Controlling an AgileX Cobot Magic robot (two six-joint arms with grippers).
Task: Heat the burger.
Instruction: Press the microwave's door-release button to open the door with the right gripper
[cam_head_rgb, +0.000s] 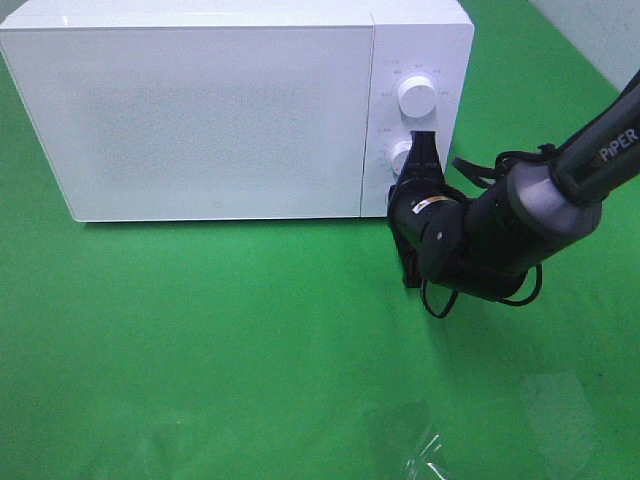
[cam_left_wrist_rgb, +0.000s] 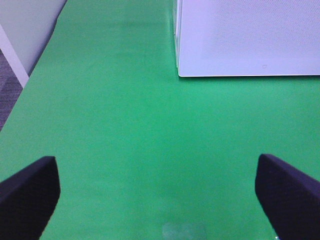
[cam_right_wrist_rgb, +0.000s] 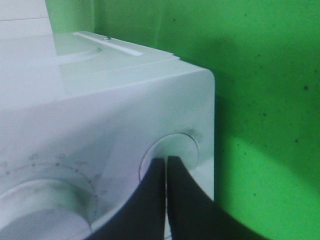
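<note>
Behind the microwave's (cam_head_rgb: 200, 110) shut door is where I judge the burger to be; no view shows it. Such a thing should be light, soft and easily crushed, with layers apt to slide and a slick bun. Hold is best taken low on both sides with gentle pressure, or from beneath. At the microwave's lower knob (cam_right_wrist_rgb: 175, 147) the right gripper (cam_right_wrist_rgb: 166, 161) sets its jaws, pressed together. They pinch nothing on the knob. The left gripper (cam_left_wrist_rgb: 156, 167), in front of the microwave, has its jaws wide apart and empty. The bench (cam_head_rgb: 200, 350) wears flat green cloth, with open room before the microwave's door. A pale wall (cam_head_rgb: 590, 30) stands beyond the microwave's right end.
</note>
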